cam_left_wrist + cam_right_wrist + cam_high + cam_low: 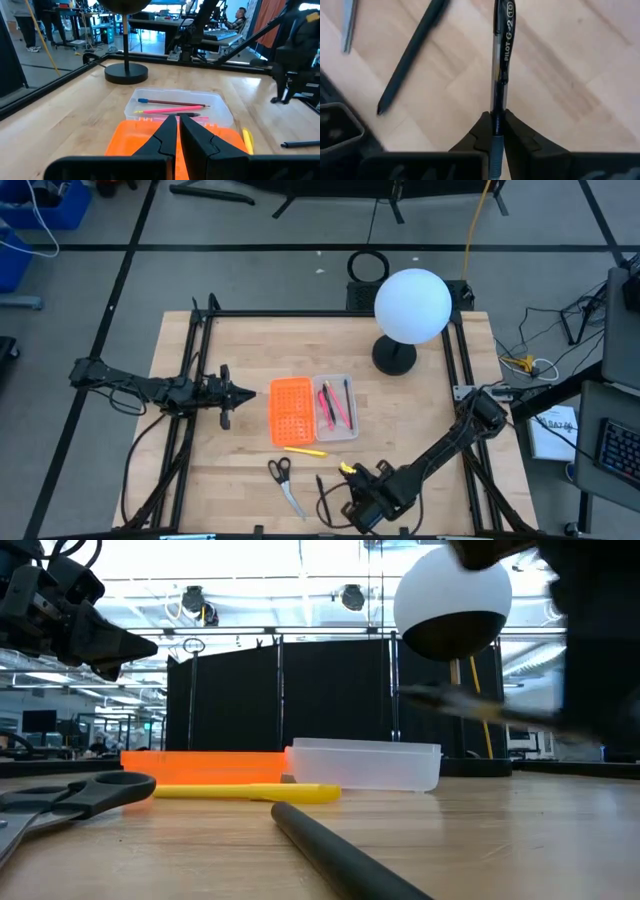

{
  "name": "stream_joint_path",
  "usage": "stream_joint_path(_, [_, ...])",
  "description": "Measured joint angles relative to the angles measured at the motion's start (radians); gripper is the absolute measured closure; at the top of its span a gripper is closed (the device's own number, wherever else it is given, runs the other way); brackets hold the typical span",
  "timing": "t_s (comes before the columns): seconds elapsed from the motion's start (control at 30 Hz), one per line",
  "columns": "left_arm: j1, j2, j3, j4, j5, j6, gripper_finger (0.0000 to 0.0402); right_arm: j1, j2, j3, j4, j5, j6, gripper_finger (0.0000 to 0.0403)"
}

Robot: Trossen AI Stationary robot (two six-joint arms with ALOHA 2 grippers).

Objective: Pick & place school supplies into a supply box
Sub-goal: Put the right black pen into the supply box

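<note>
The supply box lies open mid-table: orange grid half [291, 411] joined to the translucent tray [337, 432], which holds a pink pen [170, 109], a reddish-brown pencil [172, 102] and a black pen [186, 115]. A yellow pencil [305, 450], scissors [283, 481] and a black pen [322, 498] lie on the wood near the near edge. My right gripper [352, 500] hovers there, shut on a Pilot pen [503, 45]. My left gripper [240, 392] is shut and hangs empty, left of the orange half. My right gripper [497, 120] pinches the Pilot pen by its barrel [498, 102], just behind the clip, between the two fingertips. The pen lies across the fingers and sticks out to their side. It seems lifted off the wood, showing as a blurred streak [470, 703] in the low view.
A white globe lamp [412, 305] stands on a black base [394, 357] at the table's far right. Black frame rails [200, 360] run along the left and right sides. Bare wood lies between the box and the left gripper. People and desks show beyond the table.
</note>
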Motion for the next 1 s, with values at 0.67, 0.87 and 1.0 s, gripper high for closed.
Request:
stream_joint_path(0.67, [0.000,0.000,0.000,-0.004,-0.002,-0.005,0.0371,-0.431,-0.244,0.005,-0.030,-0.079,-0.176,0.0383])
stream_joint_path(0.87, [0.000,0.000,0.000,-0.013,-0.002,-0.005,0.0371,-0.619,-0.201,-0.014,0.084,-0.241,-0.275,0.0383])
stream_joint_path(1.0, [0.000,0.000,0.000,-0.015,-0.002,-0.006,0.0371,-0.677,-0.168,-0.080,0.244,-0.361,-0.293,0.0384])
